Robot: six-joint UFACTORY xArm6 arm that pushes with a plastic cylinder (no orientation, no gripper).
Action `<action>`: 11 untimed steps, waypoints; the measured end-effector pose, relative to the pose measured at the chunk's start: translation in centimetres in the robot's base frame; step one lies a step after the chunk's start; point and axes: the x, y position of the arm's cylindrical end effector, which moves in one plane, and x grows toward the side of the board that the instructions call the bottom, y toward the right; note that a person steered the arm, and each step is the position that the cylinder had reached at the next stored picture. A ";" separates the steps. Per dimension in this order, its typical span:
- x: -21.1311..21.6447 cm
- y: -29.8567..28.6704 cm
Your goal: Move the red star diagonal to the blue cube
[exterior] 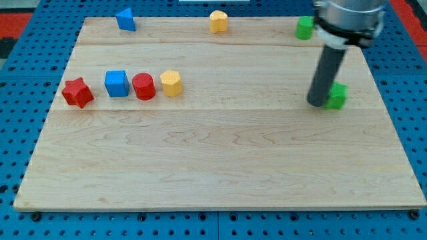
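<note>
Eight small blocks sat on the wooden worktop (220, 173), whose near half, toward the view's bottom, lay bare. In the middle band at the view's left ran a row: the red star (77, 92), then just beside it the blue cube (117, 83), a red cylinder (143, 87) and a yellow block (171, 83). The star lay near the worktop's left edge, level with the cube, not diagonal to it.

There was no claw on this arm, so nothing stood apart or clamped; my tip (316, 103) rested on the worktop at the view's right, just beside a green block (337, 96) and well apart from the star.

The star looked light, stiff and free to slide, though likely to twist if pushed on one point; a push would best meet it in a notch or square on a flat side. Open room lay below it; the left edge stood close.

Farthest off, along the top edge, stood a blue triangular block (125, 19), a second yellow block (218, 21) and a second green block (305, 28).
</note>
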 end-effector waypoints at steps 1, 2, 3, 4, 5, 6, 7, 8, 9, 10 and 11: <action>6.1 -12.3; 8.8 -27.8; 8.0 -42.1; 5.4 -47.8; 0.5 -47.6; -4.0 -46.6; -5.4 -40.6; -0.7 -36.4; 0.0 -36.4; -1.7 -40.3; 0.0 -43.4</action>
